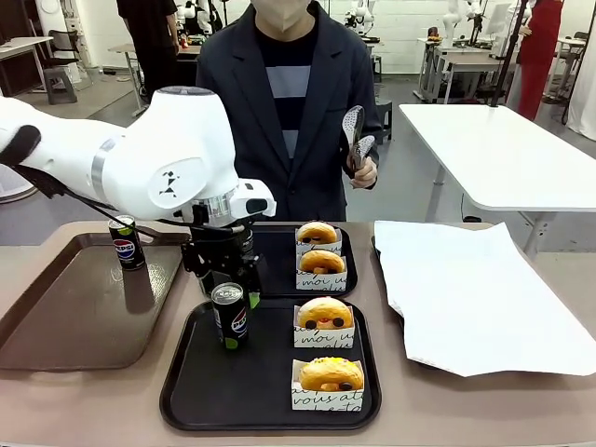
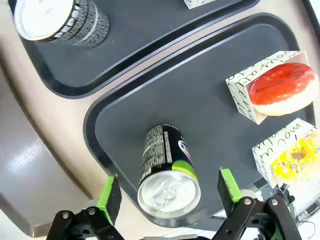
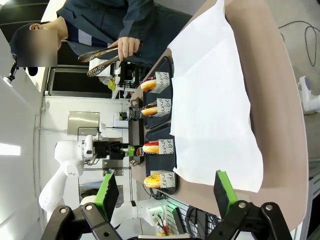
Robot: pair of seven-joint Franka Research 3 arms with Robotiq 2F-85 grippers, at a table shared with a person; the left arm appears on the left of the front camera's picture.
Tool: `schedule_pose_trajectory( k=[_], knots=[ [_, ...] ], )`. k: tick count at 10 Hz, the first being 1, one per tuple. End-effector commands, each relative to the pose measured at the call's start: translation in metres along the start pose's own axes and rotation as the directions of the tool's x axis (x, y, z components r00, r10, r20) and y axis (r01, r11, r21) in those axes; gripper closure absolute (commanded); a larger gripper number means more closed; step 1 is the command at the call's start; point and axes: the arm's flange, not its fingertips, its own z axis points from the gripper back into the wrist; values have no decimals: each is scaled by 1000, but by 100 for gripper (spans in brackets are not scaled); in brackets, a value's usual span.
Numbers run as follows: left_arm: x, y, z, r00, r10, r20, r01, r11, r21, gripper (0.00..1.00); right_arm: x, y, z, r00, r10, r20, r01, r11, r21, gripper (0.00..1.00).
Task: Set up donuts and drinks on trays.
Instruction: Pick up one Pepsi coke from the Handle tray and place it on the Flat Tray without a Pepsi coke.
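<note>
A black drink can [image 1: 230, 315] stands upright at the back left of the near black tray [image 1: 196, 382]. My left gripper [image 1: 228, 277] hangs open just above it. In the left wrist view the green pads [image 2: 110, 196] stand wide on either side of the can [image 2: 167, 170], clear of it. Two sleeved donuts [image 1: 324, 315] [image 1: 331, 373] sit on this tray's right side, one red-iced [image 2: 282, 87] and one yellow-iced [image 2: 295, 155]. The far black tray [image 1: 279, 256] holds two more donuts [image 1: 318, 233] and another can [image 2: 55, 20]. My right gripper [image 3: 165, 192] is open and holds nothing, off the table's right end.
A brown tray [image 1: 65, 317] at the left carries one Pepsi can [image 1: 126, 242]. A large white paper sheet [image 1: 466, 298] covers the table's right part. The person at the far side holds metal tongs [image 1: 354, 135] up at chest height.
</note>
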Motion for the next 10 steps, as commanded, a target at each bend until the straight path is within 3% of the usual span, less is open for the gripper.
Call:
schedule_pose_trajectory(
  k=[1, 6, 7, 10],
  knots=[
    [-17, 1, 22, 999, 25, 20, -25, 1000, 7, 0, -1, 1, 2, 1000, 3, -9, -3, 1000, 2, 0],
    [-37, 3, 40, 996, 82, 38, -83, 996, 30, 0, -1, 1, 2, 1000, 3, -9, -3, 1000, 2, 0],
    [-30, -1, 39, 999, 28, 45, -28, 1000, 8, 0, -1, 1, 2, 1000, 3, -9, -3, 1000, 2, 0],
    [-30, -1, 39, 999, 28, 45, -28, 1000, 8, 0, -1, 1, 2, 1000, 3, -9, -3, 1000, 2, 0]
  ],
)
